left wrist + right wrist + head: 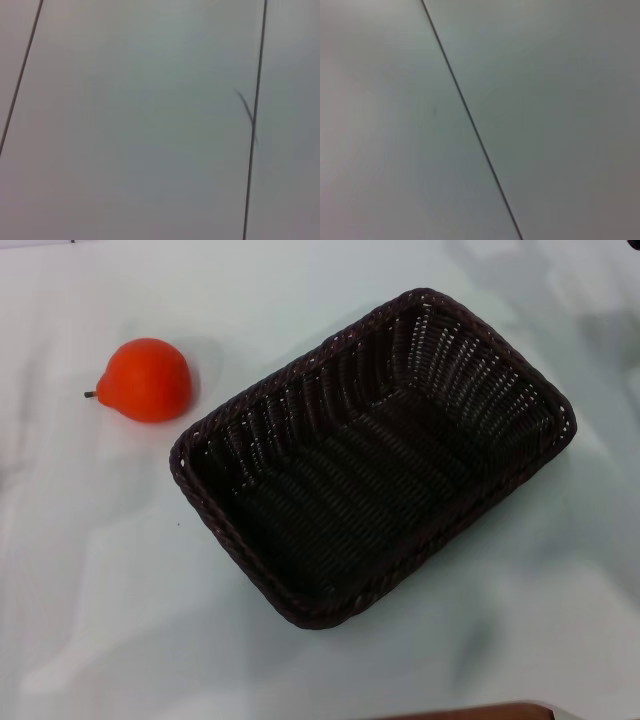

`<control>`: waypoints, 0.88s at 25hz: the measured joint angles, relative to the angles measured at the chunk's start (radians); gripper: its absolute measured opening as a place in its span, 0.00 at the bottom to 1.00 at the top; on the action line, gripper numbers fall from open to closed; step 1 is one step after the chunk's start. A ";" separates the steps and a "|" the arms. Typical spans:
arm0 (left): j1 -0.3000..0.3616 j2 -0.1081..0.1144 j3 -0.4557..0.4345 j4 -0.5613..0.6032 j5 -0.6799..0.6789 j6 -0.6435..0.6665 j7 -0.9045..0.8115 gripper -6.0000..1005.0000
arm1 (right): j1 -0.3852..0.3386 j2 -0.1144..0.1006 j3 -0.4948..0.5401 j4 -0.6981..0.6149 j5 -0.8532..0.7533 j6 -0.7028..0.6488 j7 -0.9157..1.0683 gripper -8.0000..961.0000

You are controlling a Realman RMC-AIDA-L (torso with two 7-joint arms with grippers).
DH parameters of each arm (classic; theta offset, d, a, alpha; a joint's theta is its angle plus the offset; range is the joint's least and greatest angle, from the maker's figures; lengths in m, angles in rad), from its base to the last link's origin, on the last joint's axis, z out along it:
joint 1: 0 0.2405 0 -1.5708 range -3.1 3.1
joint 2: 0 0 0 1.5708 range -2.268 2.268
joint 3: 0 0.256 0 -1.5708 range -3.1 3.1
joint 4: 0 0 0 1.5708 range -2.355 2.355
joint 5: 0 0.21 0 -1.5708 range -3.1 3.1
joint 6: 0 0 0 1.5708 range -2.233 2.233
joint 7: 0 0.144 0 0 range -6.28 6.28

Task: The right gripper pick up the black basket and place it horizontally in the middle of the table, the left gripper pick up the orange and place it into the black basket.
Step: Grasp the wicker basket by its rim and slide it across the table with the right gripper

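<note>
The black basket (375,455) lies empty on the white table (100,570), set at a diagonal, its long side running from lower left to upper right in the head view. The orange (147,380) lies on the table to the left of the basket, near its left corner and apart from it, with its small dark stem pointing left. Neither gripper shows in the head view. Both wrist views show only a plain pale surface with thin dark seam lines.
A small dark shape (632,244) sits at the top right corner of the head view. A brown edge (480,712) shows at the bottom. Bare table lies left of and in front of the basket.
</note>
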 joint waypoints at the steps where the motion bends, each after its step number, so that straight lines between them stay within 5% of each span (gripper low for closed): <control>1: 0.000 0.000 -0.001 0.000 0.000 0.000 0.000 0.90 | -0.001 0.000 -0.016 -0.016 0.000 -0.004 0.025 0.97; 12: -0.005 0.001 -0.004 0.000 0.000 0.017 0.000 0.90 | -0.022 0.001 -0.246 -0.345 -0.110 -0.057 0.526 0.96; 18: -0.002 0.002 -0.004 -0.001 0.000 0.022 0.000 0.90 | 0.011 -0.011 -0.297 -0.744 -0.520 -0.072 1.108 0.96; 22: -0.006 0.002 -0.004 -0.004 -0.002 0.031 0.001 0.90 | 0.083 -0.030 -0.337 -0.991 -0.832 0.038 1.412 0.96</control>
